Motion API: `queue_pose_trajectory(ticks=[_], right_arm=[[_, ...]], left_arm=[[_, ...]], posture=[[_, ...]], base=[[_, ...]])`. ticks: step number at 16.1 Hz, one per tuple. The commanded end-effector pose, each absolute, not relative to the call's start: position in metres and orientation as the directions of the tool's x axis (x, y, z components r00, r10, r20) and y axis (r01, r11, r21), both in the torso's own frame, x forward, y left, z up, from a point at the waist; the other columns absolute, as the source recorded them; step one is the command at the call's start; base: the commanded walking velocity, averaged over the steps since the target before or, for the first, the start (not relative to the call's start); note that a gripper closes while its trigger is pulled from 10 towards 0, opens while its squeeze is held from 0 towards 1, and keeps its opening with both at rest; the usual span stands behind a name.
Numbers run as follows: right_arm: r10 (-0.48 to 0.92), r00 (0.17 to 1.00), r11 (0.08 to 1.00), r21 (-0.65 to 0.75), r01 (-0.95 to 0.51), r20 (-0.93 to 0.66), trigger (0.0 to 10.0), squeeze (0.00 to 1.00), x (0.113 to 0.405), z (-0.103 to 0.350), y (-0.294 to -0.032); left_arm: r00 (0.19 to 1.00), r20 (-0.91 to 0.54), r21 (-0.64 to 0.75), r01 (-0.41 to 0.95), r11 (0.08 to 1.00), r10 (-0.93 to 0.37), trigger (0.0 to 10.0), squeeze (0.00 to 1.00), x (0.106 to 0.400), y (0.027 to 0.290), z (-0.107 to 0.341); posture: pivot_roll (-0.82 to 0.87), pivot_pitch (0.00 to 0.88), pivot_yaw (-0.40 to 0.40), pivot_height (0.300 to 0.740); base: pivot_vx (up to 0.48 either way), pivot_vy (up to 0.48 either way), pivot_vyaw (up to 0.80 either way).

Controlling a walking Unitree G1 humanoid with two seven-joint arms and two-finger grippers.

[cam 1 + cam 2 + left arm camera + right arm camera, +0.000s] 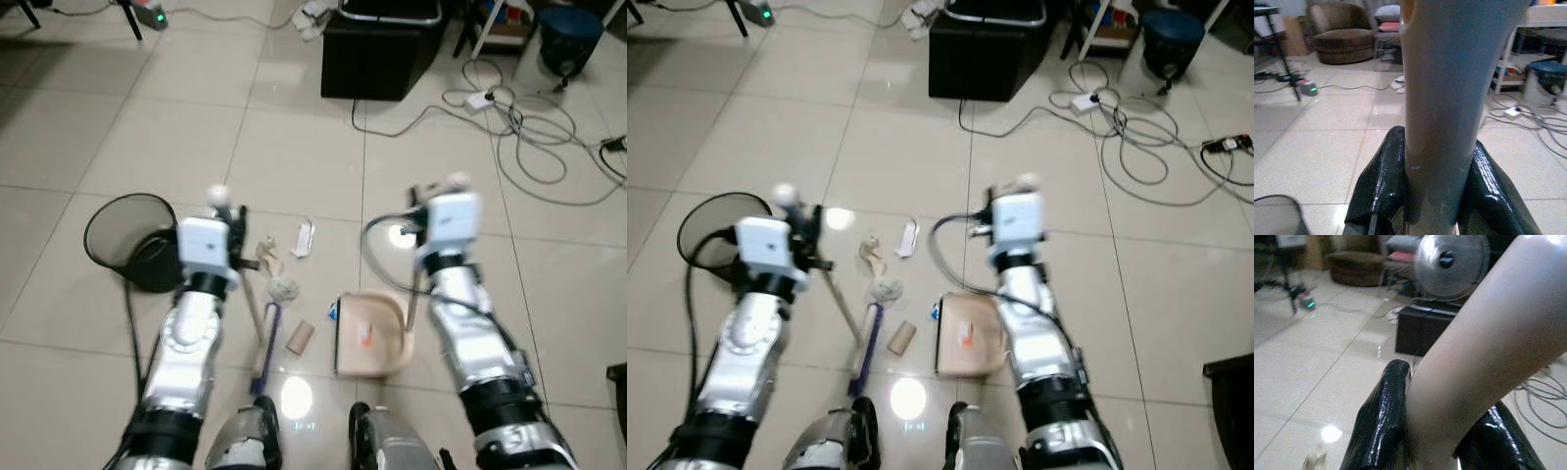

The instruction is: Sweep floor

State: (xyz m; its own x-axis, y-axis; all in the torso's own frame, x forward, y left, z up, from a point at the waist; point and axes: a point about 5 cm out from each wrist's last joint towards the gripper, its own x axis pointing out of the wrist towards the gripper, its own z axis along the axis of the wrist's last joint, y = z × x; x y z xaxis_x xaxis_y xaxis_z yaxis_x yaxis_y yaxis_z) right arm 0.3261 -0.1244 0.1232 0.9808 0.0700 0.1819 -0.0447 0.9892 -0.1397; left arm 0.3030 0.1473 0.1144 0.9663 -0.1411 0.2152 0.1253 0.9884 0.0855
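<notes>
Left gripper (1432, 196) clamped on the broom handle (1442, 98); right gripper (1432, 431) clamped on the dustpan handle (1484, 357). From the head views both grippers are hidden behind the wrist cameras. Broom head (265, 343) is on the tile just right of the left arm, cardboard tube (300, 337) beside it. Dustpan (370, 335) sits between the arms. Crumpled scraps (277, 274) lie ahead. Mesh bin (132, 240) upright, left. Black box (380, 49) and cables (534, 137) farther back, blurred.

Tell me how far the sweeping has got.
Done: left gripper grips the broom handle, right gripper the dustpan handle. In hand: dustpan on the floor beside the litter. Left: crumpled paper, cardboard tube and white scrap lie unswept.
</notes>
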Motion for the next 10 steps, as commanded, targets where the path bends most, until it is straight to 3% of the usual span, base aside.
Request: queue_pose_trajectory(ticks=[1, 6, 8, 10], right_arm=[[0.094, 0.976, 0.985, -0.164, -0.062, 0.196, 10.0, 0.00, 0.326, 0.121, -0.117], [0.094, 0.971, 0.989, -0.133, -0.065, 0.219, 10.0, 0.00, 0.331, 0.120, -0.101], [0.108, 0.970, 0.989, -0.127, -0.081, 0.217, 10.0, 0.00, 0.330, 0.117, -0.095], [0.097, 0.973, 0.991, -0.111, -0.075, 0.208, 10.0, 0.00, 0.332, 0.115, -0.095]], left_arm=[[0.968, 0.181, 0.109, 0.154, 0.982, -0.172, 10.0, 0.00, 0.300, 0.142, 0.103], [0.952, 0.222, 0.020, 0.209, 0.978, -0.209, 10.0, 0.00, 0.305, 0.124, 0.099], [0.947, 0.185, -0.067, 0.280, 0.958, -0.264, 10.0, 0.00, 0.306, 0.109, 0.094], [0.956, 0.178, -0.198, 0.265, 0.944, -0.232, 10.0, 0.00, 0.308, 0.107, 0.093]], posture=[[-0.10, 0.321, -0.012, 0.740], [-0.09, 0.321, -0.009, 0.740], [-0.09, 0.311, -0.004, 0.740], [-0.09, 0.303, 0.000, 0.740]], base=[[0.000, 0.000, 0.00], [0.000, 0.000, 0.00], [0.000, 0.000, 0.00], [0.000, 0.000, 0.00]])
